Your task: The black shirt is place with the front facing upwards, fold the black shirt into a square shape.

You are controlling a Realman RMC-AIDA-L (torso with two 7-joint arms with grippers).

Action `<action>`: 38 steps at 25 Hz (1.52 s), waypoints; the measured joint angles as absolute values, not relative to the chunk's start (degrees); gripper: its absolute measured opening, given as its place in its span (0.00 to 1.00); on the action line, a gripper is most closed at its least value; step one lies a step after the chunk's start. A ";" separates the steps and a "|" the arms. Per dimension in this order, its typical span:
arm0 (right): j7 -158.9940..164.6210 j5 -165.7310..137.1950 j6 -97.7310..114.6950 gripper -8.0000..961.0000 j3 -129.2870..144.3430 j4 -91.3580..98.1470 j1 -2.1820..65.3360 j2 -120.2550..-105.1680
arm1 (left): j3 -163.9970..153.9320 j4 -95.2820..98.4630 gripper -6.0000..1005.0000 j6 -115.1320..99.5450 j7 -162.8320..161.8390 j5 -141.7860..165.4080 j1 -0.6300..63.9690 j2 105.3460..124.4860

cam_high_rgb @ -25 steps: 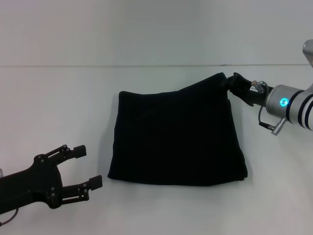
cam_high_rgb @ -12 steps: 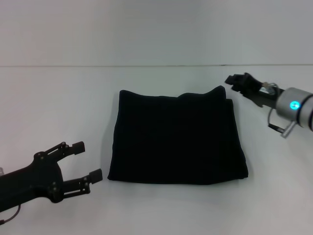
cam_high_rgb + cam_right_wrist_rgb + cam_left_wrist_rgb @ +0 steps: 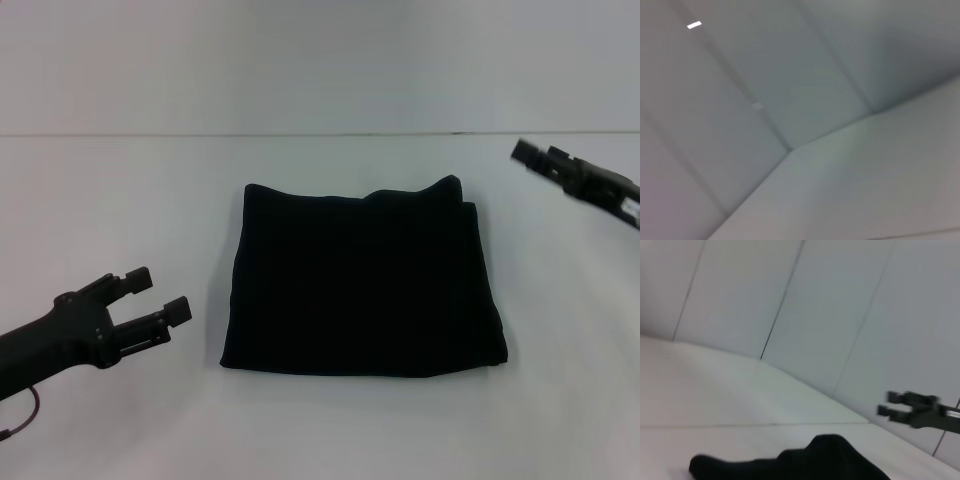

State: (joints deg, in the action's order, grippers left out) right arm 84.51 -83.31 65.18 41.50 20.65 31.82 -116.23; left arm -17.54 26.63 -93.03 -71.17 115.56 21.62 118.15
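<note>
Lying flat at the centre of the head view, the black shirt (image 3: 363, 281) forms a near-square packet on the white table (image 3: 120, 210), its upper right corner slightly humped. The left gripper (image 3: 158, 296) sits at the lower left of the frame, fingers spread and empty, pointing toward the packet's left edge and just clear of it. The right gripper (image 3: 527, 154) hangs at the upper right, well apart from the cloth; whether its fingers are parted I cannot tell. Judging by this, the left arm is nearer should any edge need tidying.
</note>
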 joint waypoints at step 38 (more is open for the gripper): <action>38.21 -98.09 79.56 0.99 41.44 20.40 16.32 -119.70 | -23.80 26.68 0.93 -81.71 -62.79 120.36 20.82 119.42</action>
